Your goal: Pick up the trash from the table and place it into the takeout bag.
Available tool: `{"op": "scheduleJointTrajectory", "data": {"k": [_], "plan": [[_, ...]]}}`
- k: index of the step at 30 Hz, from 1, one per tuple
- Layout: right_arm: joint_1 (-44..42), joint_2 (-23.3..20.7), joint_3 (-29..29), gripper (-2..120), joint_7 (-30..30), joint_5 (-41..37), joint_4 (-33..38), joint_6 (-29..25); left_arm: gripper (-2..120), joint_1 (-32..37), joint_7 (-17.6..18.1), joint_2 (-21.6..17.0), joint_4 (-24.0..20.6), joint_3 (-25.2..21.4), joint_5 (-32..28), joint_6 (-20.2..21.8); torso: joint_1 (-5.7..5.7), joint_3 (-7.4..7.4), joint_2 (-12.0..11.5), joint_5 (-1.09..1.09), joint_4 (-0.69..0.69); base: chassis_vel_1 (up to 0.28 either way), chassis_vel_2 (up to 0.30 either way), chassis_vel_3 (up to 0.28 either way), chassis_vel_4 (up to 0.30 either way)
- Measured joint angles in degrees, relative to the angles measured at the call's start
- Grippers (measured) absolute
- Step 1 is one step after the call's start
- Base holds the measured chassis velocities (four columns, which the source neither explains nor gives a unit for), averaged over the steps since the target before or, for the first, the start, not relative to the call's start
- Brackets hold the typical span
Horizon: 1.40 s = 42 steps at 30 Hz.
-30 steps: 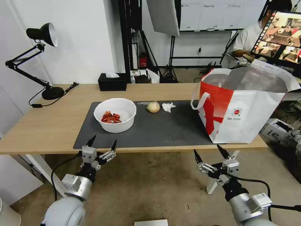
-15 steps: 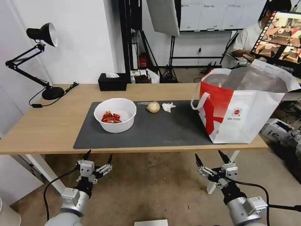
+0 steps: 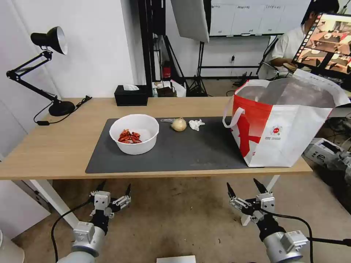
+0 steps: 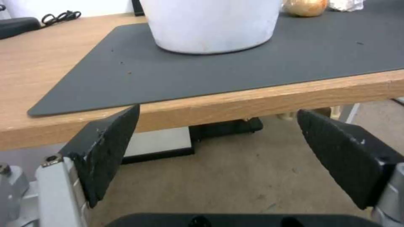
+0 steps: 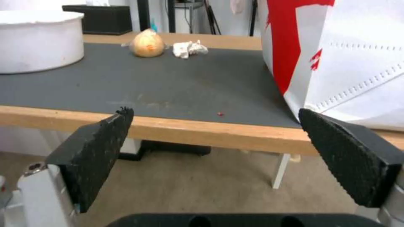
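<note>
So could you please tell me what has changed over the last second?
Both open grippers sank away from the light-wood table edge: the left gripper dropped lower, the right gripper slightly. Neither holds anything. The white round bowl, tan wrapped lump, crumpled white tissue and red-and-white takeout bag stayed put.

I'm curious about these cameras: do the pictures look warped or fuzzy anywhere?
Head view: wide-angle, the table edge bows slightly; the takeout bag looks stretched near the frame's side. Left wrist view: soft overall, the white bowl smeary. Right wrist view: the right hand fingers loom large and grainy.
</note>
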<state>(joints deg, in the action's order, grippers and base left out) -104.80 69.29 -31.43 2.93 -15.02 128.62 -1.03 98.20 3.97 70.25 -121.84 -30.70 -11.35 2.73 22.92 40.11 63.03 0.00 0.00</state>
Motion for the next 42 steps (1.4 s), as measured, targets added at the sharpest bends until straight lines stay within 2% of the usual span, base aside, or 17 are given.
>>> {"op": "scheduleJointTrajectory", "data": {"k": [17, 25, 28, 32, 34, 37, 40, 42], "plan": [[-1.0, 0.5, 0.1, 100, 0.1, 0.4, -0.1, -0.7, 100, 0.3, -0.4, 0.1, -0.1, -0.2, 0.0, -0.5, 0.00, 0.00, 0.0, 0.00, 0.00, 0.000, 0.000, 0.000, 0.000], [1.2, -1.4, 1.1, 100, 0.6, -1.0, 0.0, -0.4, 100, 0.3, -0.5, 0.1, -0.2, -0.5, -0.2, -2.2, 0.00, 0.00, 0.0, 0.00, -0.01, 0.000, 0.000, 0.000, 0.000], [5.4, -3.5, 2.6, 100, 0.6, -4.6, -1.0, -0.2, 100, 0.5, -0.7, 0.1, -0.3, -0.6, -0.4, -2.6, 0.00, 0.00, 0.0, 0.00, 0.00, 0.000, 0.000, 0.000, 0.000], [9.1, -5.2, 4.7, 100, 0.3, -5.3, -2.1, -0.2, 100, 0.6, -0.7, 0.5, -0.3, -0.3, -0.5, -2.7, 0.00, 0.00, 0.0, 0.00, 0.00, 0.000, 0.000, 0.000, 0.000], [13.8, -6.5, 7.2, 100, 0.1, -5.4, -3.5, 0.1, 100, 1.1, -0.6, 1.4, -0.9, 0.4, -0.9, -2.7, 0.00, 0.00, 0.0, 0.00, 0.00, 0.000, 0.000, 0.000, 0.000], [14.6, -6.7, 7.7, 100, 0.2, -5.4, -3.7, 0.2, 100, 1.2, -0.6, 1.6, -1.0, 0.5, -0.9, -2.7, 0.00, 0.00, 0.0, 0.00, 0.01, 0.000, 0.000, 0.000, 0.000], [23.4, -10.0, 12.9, 100, 0.5, -5.6, -6.9, 0.9, 100, 2.1, -0.5, 3.3, -2.3, 0.9, -0.1, -2.2, 0.00, 0.01, 0.0, 0.00, 0.01, 0.000, 0.000, 0.000, 0.000], [25.0, -10.8, 14.0, 100, 0.5, -5.6, -7.9, 0.9, 100, 2.2, -0.5, 3.4, -2.3, 0.8, 0.0, -2.2, 0.00, 0.00, 0.0, 0.00, 0.00, 0.000, 0.000, 0.000, 0.000]]}}
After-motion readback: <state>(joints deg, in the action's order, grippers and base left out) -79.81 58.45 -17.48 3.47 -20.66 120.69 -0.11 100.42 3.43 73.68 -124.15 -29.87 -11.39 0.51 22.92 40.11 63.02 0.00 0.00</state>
